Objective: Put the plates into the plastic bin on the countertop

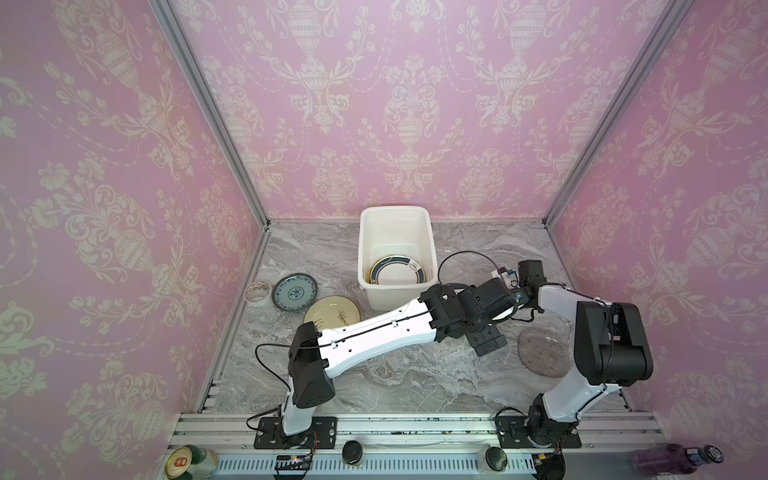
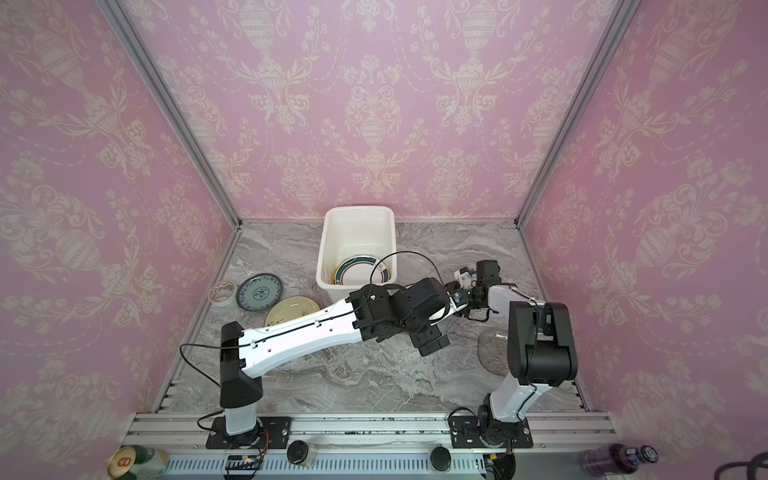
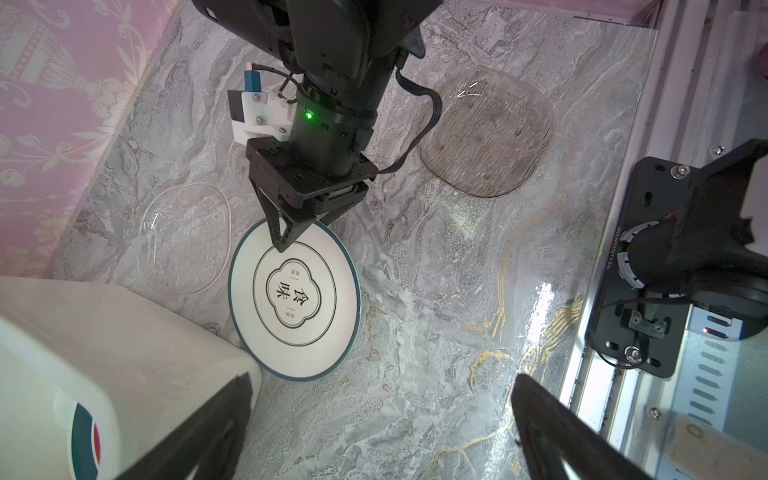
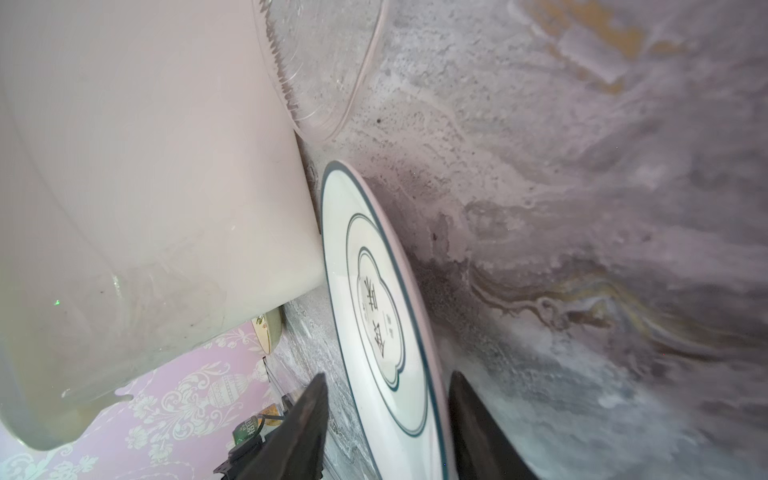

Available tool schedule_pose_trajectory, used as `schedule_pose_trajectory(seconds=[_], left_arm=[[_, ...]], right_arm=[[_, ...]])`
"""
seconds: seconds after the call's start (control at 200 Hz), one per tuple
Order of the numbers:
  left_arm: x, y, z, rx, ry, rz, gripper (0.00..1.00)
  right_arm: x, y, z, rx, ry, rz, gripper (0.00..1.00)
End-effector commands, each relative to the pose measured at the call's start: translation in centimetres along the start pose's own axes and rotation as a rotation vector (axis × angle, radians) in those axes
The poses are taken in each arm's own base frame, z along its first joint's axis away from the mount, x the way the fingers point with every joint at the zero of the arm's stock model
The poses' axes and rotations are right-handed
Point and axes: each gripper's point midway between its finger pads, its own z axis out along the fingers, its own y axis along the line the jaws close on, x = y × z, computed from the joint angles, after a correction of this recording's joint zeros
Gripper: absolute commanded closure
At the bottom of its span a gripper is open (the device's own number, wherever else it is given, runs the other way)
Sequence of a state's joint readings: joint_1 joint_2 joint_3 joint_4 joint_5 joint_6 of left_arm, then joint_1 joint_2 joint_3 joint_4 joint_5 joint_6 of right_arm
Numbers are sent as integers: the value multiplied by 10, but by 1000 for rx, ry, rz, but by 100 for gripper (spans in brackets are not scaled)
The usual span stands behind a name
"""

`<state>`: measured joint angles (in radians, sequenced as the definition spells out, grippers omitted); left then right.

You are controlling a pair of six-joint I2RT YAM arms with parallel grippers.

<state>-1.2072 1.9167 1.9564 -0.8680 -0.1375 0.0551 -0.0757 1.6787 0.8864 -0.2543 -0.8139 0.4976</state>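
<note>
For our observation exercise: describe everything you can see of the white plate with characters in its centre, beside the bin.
The white plate is round, ceramic-looking, with a dark teal rim, a thin inner ring and a lobed frame around two black characters. It lies face up on the countertop beside the plastic bin. The right gripper straddles its rim, a gap showing beside one finger.

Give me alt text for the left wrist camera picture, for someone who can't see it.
The right gripper has its fingers astride the rim of a white, dark-rimmed plate with Chinese lettering on the marble countertop beside the plastic bin. A clear plate and a grey glass plate lie nearby.
</note>
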Motion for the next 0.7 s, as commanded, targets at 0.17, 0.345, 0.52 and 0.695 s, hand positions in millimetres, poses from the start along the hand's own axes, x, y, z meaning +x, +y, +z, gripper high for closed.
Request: schedule_pose_trajectory(seconds=[0.17, 0.345, 0.52, 0.695], left_arm=[[-12, 10, -22, -30, -59, -45, 1], [-10, 12, -25, -38, -63, -57, 1], [-10, 13, -27, -45, -65, -58, 1], [-14, 16, -30, -51, -81, -69, 1]], right_arm=[[12, 16, -2, -9, 36, -30, 54], [15, 15, 5, 7, 49, -30, 57], [16, 14, 13, 18, 55, -33, 61], [15, 16, 11, 30, 53, -43, 70]])
